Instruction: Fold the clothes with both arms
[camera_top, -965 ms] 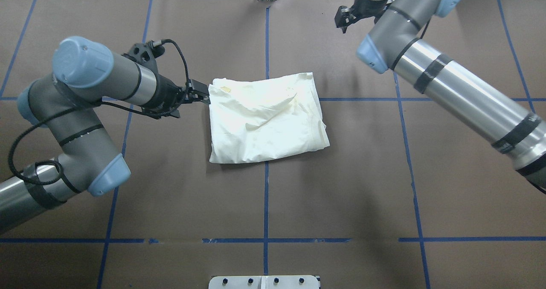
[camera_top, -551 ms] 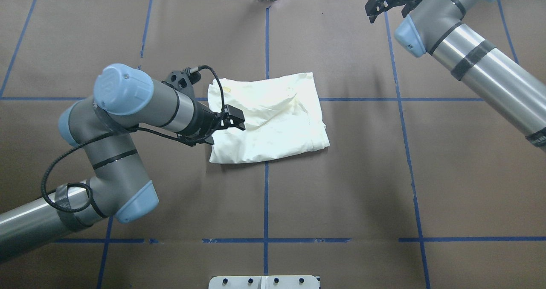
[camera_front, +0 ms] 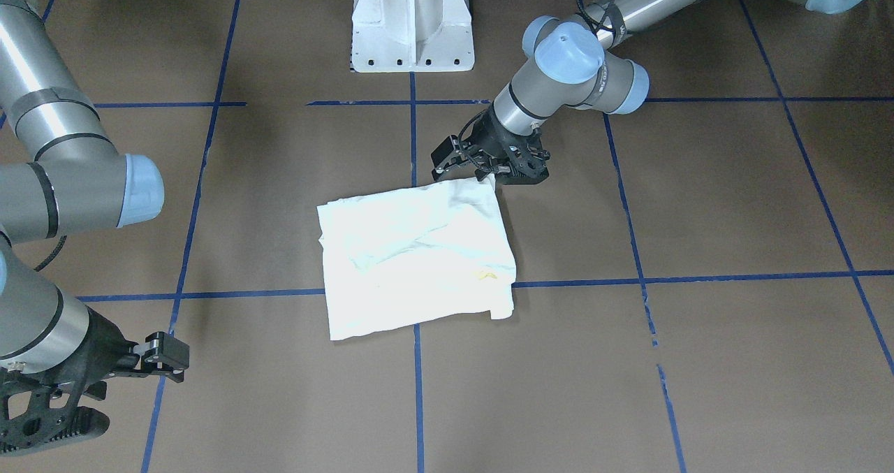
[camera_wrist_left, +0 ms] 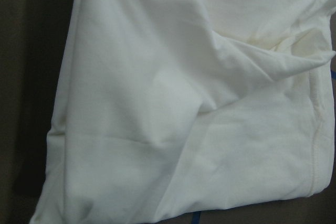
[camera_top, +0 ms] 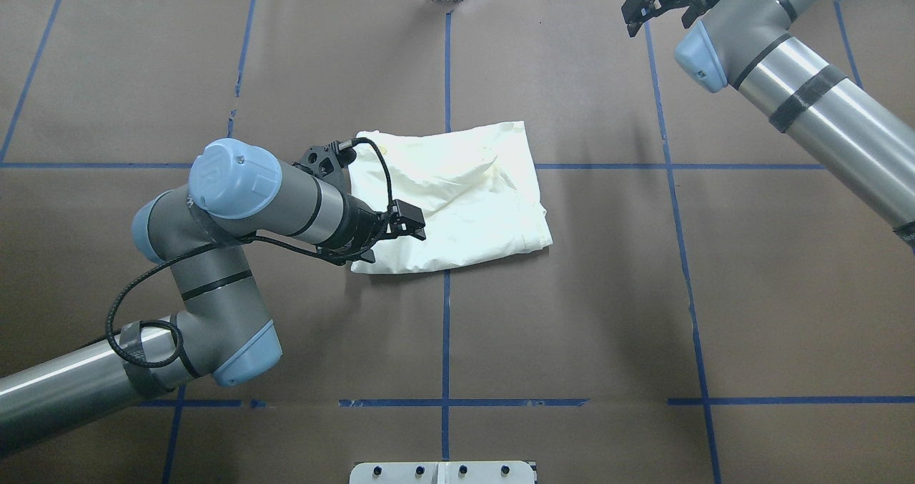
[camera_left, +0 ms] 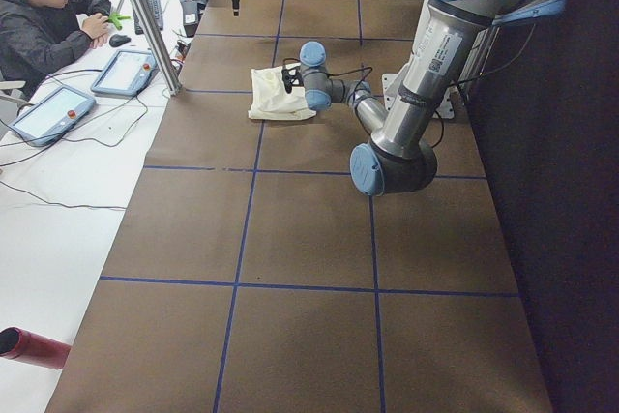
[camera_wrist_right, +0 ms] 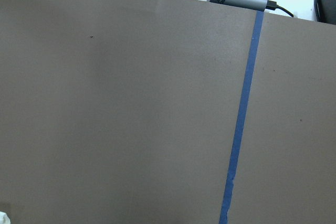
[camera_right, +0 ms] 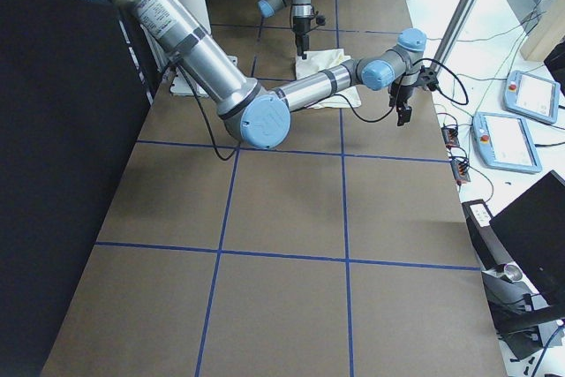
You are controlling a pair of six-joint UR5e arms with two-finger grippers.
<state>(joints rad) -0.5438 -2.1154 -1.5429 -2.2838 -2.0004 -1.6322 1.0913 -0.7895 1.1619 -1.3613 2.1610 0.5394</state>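
Left gripper [camera_top: 411, 223]: over the folded shirt [camera_top: 472, 191], near-left part, wide open
Right gripper [camera_front: 170, 354]: holding nothing, well off by the table [camera_top: 572, 291]'s far edge, jaws wide open

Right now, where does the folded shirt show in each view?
Front-facing: shirt, centre.
Overhead: shirt, centre.
Exterior left: shirt small, upper middle.
Exterior right: shirt upper middle, partly behind the right arm.
Left wrist: shirt fills most of the frame.
Right wrist: not clearly in it.
Shared landmark: the blue tape lines crossing under the shirt.
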